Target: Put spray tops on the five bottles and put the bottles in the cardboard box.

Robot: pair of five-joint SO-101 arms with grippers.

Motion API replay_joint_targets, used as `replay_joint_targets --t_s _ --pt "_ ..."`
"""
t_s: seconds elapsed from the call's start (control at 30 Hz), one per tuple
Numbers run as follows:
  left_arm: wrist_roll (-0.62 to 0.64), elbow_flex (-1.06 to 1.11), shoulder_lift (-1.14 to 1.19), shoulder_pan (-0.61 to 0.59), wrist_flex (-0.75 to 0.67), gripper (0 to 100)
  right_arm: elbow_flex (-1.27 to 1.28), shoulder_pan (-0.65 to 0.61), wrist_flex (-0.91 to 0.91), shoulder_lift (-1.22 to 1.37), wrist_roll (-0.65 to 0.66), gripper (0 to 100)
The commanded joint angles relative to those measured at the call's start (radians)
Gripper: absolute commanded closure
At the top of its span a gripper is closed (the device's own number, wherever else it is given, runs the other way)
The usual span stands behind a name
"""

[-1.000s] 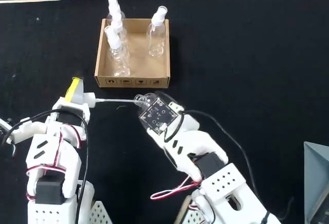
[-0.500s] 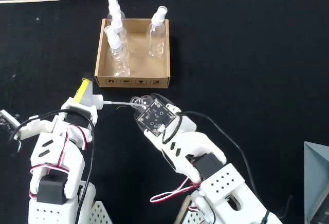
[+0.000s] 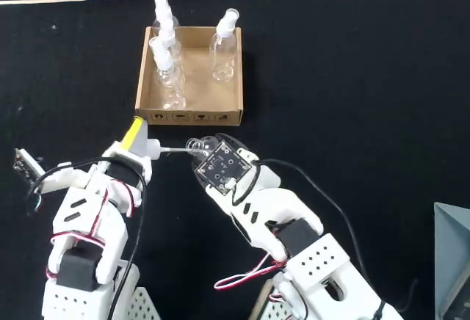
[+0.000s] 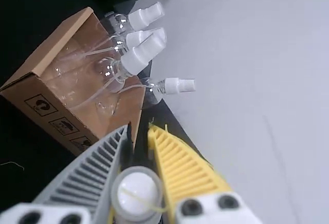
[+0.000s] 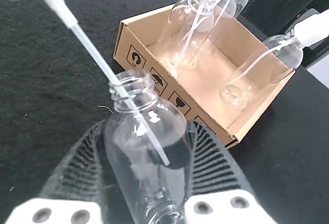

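Right gripper is clamped on the last bottle, tilted just in front of the cardboard box so its neck faces my left gripper. That one's pinching the spray top, tube fed into the neck. The four capped bottles sit inside the box.

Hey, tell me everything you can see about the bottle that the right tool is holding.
The bottle is clear plastic, round-shouldered and empty, with a threaded neck and no top screwed on. The right tool clamps its body between two ribbed fingers. Its open mouth faces the left tool, whose white spray top has its thin dip tube running down into the neck. The bottle sits just outside the cardboard box, by its near wall.
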Motion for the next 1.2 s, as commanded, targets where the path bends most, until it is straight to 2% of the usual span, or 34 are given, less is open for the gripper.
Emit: replay_joint_targets --t_s 0.0,0.63,0.8,1.0,1.17 --pt "-0.015 -0.018 -0.015 0.013 -0.006 97 -0.002 -0.023 -0.031 -0.03 -0.005 98.6" --pt "-0.015 -0.016 -0.014 0.016 -0.006 97 0.01 -0.025 -0.032 -0.03 -0.003 98.6" --pt "-0.064 -0.005 -0.014 0.082 -0.006 97 0.01 -0.025 -0.032 -0.03 -0.003 98.6" --pt "-0.08 0.064 -0.014 0.091 -0.106 97 0.015 -0.083 -0.029 -0.03 -0.003 98.6" --pt "-0.117 0.074 -0.014 0.099 -0.112 97 0.015 -0.078 -0.031 -0.03 -0.003 98.6"
